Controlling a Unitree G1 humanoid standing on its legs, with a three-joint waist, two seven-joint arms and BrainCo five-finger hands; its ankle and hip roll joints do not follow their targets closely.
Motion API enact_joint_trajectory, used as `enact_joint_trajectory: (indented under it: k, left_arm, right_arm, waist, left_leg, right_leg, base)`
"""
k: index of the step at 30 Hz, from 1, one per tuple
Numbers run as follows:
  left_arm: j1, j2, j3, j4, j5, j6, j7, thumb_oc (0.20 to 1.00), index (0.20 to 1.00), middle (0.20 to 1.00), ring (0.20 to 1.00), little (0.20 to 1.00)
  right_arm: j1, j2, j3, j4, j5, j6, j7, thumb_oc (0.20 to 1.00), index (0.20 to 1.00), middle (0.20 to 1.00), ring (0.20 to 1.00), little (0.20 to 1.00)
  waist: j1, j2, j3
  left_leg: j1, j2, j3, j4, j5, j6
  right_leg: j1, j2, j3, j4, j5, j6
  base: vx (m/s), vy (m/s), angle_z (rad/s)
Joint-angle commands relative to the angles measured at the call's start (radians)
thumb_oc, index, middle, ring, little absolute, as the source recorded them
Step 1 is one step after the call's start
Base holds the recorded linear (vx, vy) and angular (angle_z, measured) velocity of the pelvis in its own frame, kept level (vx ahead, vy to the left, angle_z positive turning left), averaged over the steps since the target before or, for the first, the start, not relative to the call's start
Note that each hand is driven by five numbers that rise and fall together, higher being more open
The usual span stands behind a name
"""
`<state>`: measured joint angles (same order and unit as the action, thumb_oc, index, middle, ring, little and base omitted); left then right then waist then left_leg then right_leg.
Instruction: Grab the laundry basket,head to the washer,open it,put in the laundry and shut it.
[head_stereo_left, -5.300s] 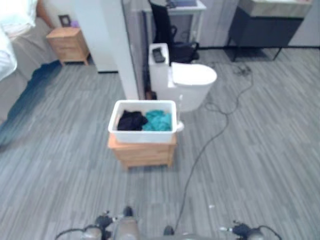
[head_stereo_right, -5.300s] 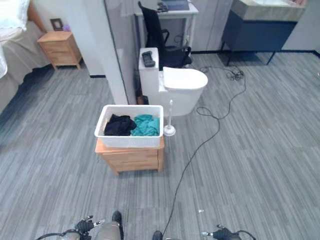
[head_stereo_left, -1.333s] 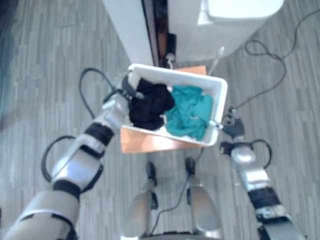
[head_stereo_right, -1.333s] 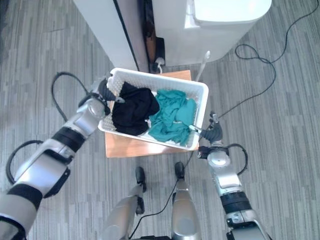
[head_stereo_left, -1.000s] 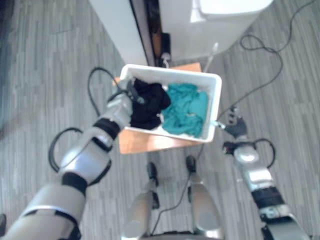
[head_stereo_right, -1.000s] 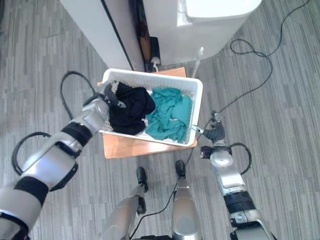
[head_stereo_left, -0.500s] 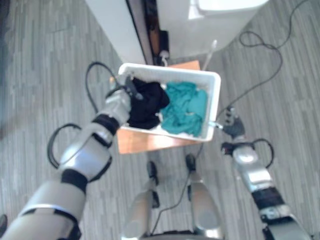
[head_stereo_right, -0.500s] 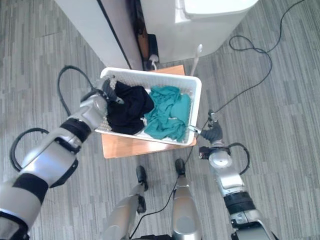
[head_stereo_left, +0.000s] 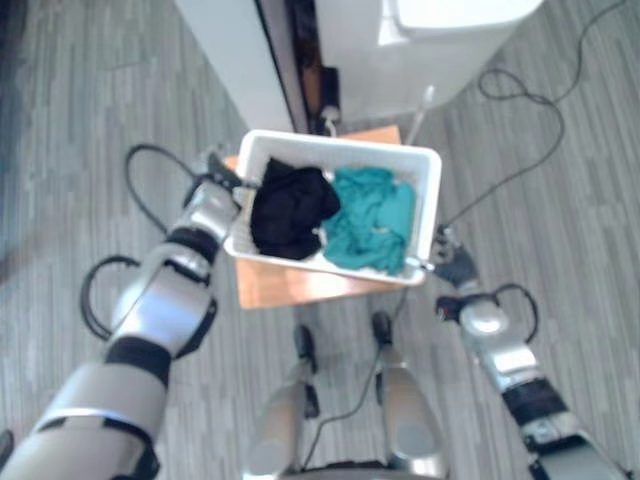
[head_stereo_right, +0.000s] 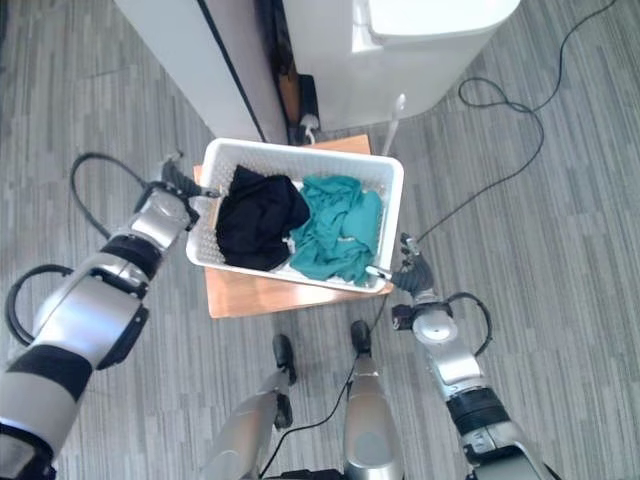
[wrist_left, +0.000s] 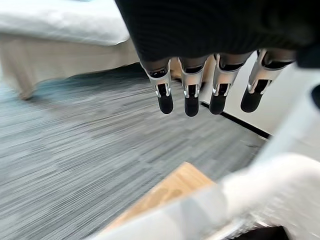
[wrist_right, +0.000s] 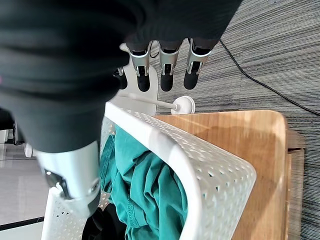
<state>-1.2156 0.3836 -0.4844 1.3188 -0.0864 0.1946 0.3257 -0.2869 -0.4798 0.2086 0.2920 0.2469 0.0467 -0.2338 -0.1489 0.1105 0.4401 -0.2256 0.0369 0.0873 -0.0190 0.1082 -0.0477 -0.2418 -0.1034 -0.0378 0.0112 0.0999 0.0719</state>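
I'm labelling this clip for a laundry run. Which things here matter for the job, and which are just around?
For the job:
white laundry basket
black garment and teal garment inside it
left hand and right hand, at the basket's two ends

Just around:
wooden stand under the basket
toilet
toilet brush

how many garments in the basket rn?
2 visible: a black garment on the robot's-left side of the white laundry basket, and a teal garment on the right side. More may lie hidden underneath.
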Motion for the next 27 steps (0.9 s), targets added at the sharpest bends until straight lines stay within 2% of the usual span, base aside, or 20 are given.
enact_joint_trajectory:
  k: [1,5,13,21,27]
  left_arm:
    - [-0.01,-0.027,0.068,0.088,-0.099,-0.049,0.023,1.0,1.0,1.0,1.0,1.0]
    - [0.077,-0.094,0.083,0.089,-0.17,-0.067,-0.011,1.0,1.0,1.0,1.0,1.0]
    - [0.161,-0.147,0.093,0.079,-0.211,-0.086,-0.043,1.0,1.0,1.0,1.0,1.0]
    - [0.148,-0.152,0.098,0.077,-0.227,-0.093,-0.048,1.0,1.0,1.0,1.0,1.0]
    - [0.08,-0.114,0.108,0.098,-0.23,-0.099,-0.041,1.0,1.0,1.0,1.0,1.0]
  right_arm:
    - [0.048,-0.035,-0.035,-0.044,0.044,-0.056,0.003,1.0,1.0,1.0,1.0,1.0]
    - [0.043,-0.043,-0.039,-0.048,0.065,-0.053,-0.012,1.0,1.0,1.0,1.0,1.0]
    - [0.064,-0.052,-0.058,-0.064,0.058,-0.051,-0.018,1.0,1.0,1.0,1.0,1.0]
    - [0.089,-0.058,-0.057,-0.074,0.052,-0.055,-0.004,1.0,1.0,1.0,1.0,1.0]
    - [0.118,-0.078,-0.063,-0.079,0.048,-0.067,0.017,1.0,1.0,1.0,1.0,1.0]
  waist:
    - [0.015,-0.022,-0.082]
    - [0.01,-0.013,-0.076]
    - [-0.003,0.004,-0.069]
    - [-0.016,0.021,-0.066]
    - [-0.025,0.018,-0.065]
  left_leg:
    - [-0.035,0.073,-0.02,0.127,-0.106,-0.059]
    - [-0.029,0.075,-0.011,0.121,-0.101,-0.061]
    - [-0.02,0.079,0.006,0.113,-0.098,-0.061]
    - [-0.009,0.08,0.017,0.105,-0.098,-0.064]
    - [-0.011,0.085,0.02,0.102,-0.097,-0.063]
  right_leg:
    - [-0.098,-0.095,0.0,0.123,-0.062,0.079]
    - [-0.106,-0.093,0.005,0.133,-0.067,0.076]
    - [-0.119,-0.087,0.022,0.147,-0.074,0.073]
    - [-0.123,-0.082,0.028,0.155,-0.083,0.073]
    - [-0.14,-0.073,0.034,0.158,-0.081,0.076]
  base:
    - [0.0,0.0,0.0]
    - [0.0,0.004,-0.02]
    - [0.0,0.003,-0.06]
    - [0.0,0.006,-0.06]
    - [0.0,-0.007,-0.02]
